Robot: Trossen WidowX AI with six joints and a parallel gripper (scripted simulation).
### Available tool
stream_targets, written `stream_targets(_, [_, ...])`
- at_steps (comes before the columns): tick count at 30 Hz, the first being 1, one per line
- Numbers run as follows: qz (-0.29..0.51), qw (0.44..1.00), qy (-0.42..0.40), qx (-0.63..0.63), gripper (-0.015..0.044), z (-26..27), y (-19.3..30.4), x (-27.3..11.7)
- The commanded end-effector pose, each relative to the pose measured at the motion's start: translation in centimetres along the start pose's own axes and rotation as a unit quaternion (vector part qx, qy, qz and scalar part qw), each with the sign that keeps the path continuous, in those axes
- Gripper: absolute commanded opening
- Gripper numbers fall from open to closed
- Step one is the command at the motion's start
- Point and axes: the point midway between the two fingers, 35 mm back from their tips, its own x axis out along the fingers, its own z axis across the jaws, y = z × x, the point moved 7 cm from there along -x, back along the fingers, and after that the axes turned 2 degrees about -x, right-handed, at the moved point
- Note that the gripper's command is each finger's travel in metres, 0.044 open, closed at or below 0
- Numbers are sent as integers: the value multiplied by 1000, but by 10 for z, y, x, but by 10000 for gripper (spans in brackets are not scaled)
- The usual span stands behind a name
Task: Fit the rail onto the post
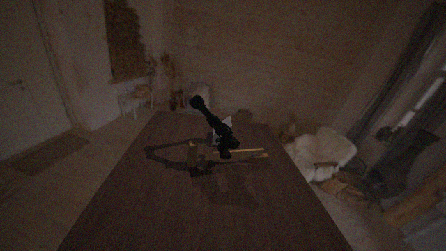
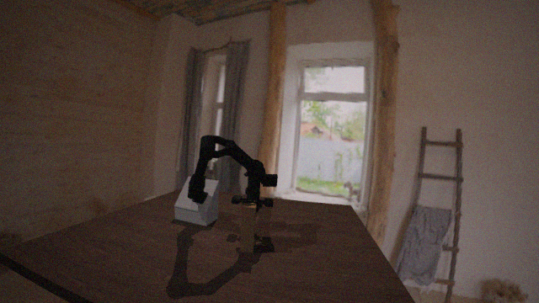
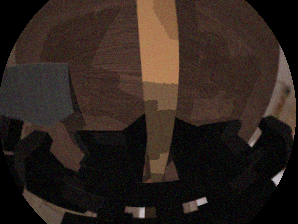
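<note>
The end effector (image 1: 224, 153) is clenched on the long wooden rail (image 1: 244, 150), gripping it partway along its length, closer to the post (image 1: 191, 155) than to the far end. In the top view the rail runs roughly level from the grip out toward the right, where its far end sits by a low block (image 1: 263, 155) on the dark wooden surface (image 1: 174, 209); the bracket itself is too dim to make out. The short post stands upright just left of the end effector, with the near end of the rail close to it; whether the rail end touches the post, and whether the pegs are in the holes, cannot be told from these dark views. In the wrist view the rail (image 3: 154, 63) runs straight away from the camera between the two dark fingers, and a grey-blue shape at the left edge is the arm's white base (image 3: 36, 92). In the exterior view the arm (image 2: 227, 156) bends forward from the base (image 2: 198, 208) and reaches down over the post (image 2: 248, 227).
</note>
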Motion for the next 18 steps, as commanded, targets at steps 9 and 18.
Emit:
stream_targets(9, [-6, 1000, 5, 0, 0, -1, -2, -9])
stream_targets(18, [-6, 1000, 5, 0, 0, -1, -2, -14])
